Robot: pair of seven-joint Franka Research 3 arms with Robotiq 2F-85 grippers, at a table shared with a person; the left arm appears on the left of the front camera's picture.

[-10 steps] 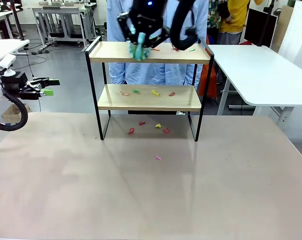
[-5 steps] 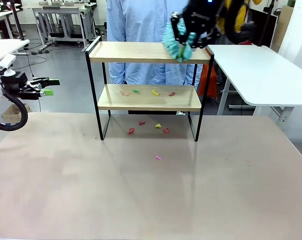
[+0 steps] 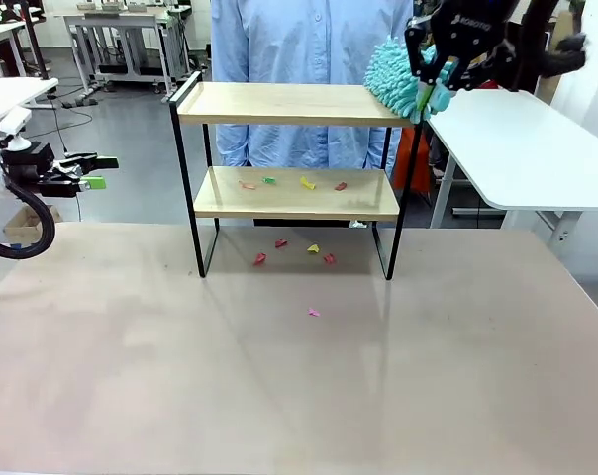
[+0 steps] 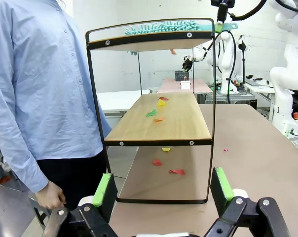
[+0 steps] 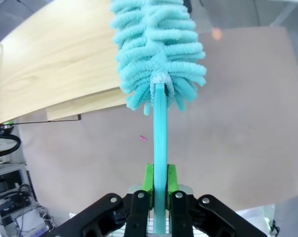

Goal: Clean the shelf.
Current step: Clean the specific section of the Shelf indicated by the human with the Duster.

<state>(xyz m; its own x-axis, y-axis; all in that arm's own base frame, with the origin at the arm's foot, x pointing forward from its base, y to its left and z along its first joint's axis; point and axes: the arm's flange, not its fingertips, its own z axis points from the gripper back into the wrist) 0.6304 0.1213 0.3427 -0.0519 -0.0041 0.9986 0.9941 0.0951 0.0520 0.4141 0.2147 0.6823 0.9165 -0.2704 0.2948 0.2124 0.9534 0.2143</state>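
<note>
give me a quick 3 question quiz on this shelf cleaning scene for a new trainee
1. True or false: the left gripper is shut on the duster.
2. How many coloured scraps lie on the lower board of the shelf?
3. Where is the duster's fluffy head? A) at the right end of the shelf's top board B) flat on the table C) in the person's hand

Key:
1. False. It is open and empty; the right gripper grips the duster's handle.
2. Four.
3. A.
</note>
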